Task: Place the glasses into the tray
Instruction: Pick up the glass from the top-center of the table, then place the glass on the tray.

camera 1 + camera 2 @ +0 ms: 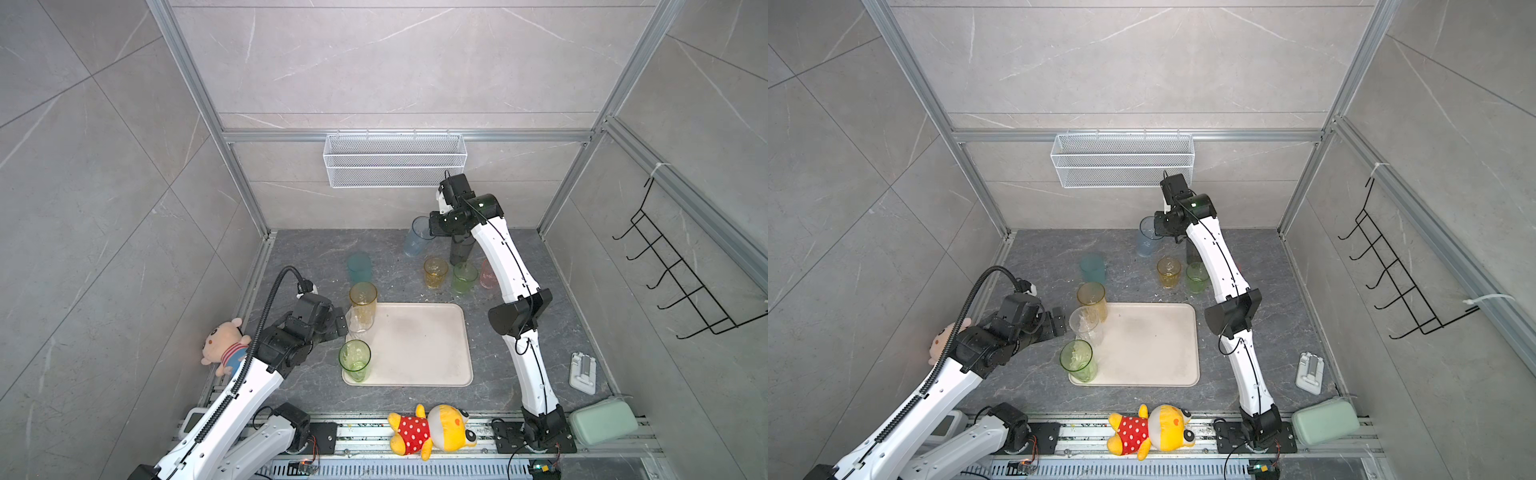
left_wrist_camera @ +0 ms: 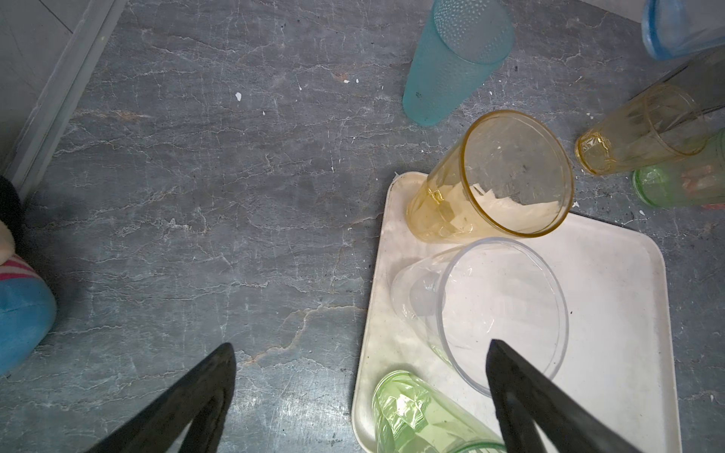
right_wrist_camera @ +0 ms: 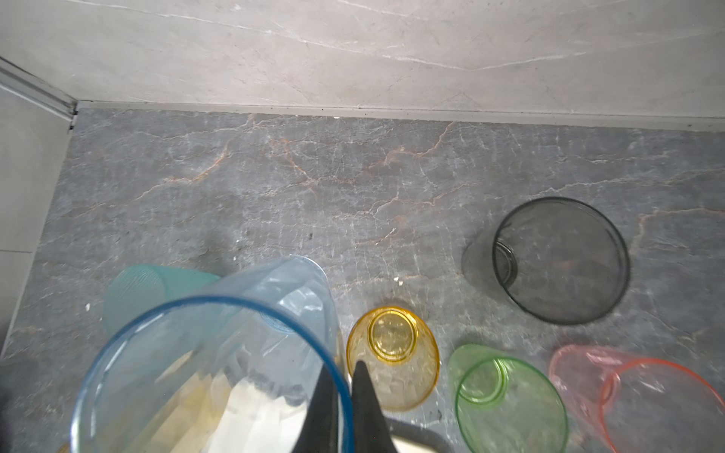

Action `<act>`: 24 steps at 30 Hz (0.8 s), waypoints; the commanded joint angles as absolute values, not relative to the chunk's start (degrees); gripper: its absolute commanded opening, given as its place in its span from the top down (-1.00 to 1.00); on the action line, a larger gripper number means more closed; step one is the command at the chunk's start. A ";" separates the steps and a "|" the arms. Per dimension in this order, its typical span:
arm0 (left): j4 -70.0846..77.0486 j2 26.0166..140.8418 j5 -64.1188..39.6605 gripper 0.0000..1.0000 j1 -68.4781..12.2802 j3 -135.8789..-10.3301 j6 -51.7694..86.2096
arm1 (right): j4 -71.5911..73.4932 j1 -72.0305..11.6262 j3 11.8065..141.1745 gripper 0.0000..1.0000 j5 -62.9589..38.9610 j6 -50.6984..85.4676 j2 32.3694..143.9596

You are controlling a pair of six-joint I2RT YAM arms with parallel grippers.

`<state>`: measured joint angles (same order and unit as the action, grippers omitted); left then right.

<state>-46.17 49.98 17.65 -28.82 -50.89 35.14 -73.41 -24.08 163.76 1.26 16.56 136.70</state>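
While the right gripper [image 3: 345,368] pinches the rim of the pale blue glass [image 1: 417,237], one finger inside and one outside, we see that glass leaning over, well past the far edge of the tray [image 1: 424,345]. We cannot tell if its bottom touches the desk [image 1: 299,257]. Three glasses stand in the tray, in a row along the tray's side nearest the left arm. The amber glass [image 1: 363,301] is in the far corner, the clear glass [image 1: 360,324] is just beside it in the middle, and the big green glass [image 1: 354,360] is in the near corner. The left gripper [image 1: 343,324] is spread wide and holds nothing. It sits just outside that same side of the tray, close to the clear glass, and we cannot tell if they touch. The other glasses stand on the desk past the tray's far edge. The teal glass [image 1: 359,266] is close behind the amber glass. The yellow glass [image 1: 435,272], the small green glass [image 1: 464,277] and the pink glass [image 1: 487,274] make a row near the tray's other far corner, and the right arm hides part of the pink one. The grey glass [image 1: 461,249] stands a little farther from the tray, near the pale blue glass.
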 commanded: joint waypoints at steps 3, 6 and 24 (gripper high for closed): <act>-44.74 50.09 17.47 -0.99 -28.48 -50.71 35.78 | -76.49 -26.41 159.20 1.00 3.86 14.88 129.16; -44.69 50.00 17.43 -0.99 -28.45 -50.75 35.82 | -75.32 -27.70 153.53 1.00 4.42 14.73 125.10; -44.93 48.09 17.92 -0.99 -28.44 -49.65 36.21 | -62.46 -34.51 117.04 1.00 6.59 15.56 101.95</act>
<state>-46.00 49.08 17.65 -28.82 -49.89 35.20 -65.84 -33.56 119.42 5.52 15.20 104.77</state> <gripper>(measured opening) 0.996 0.076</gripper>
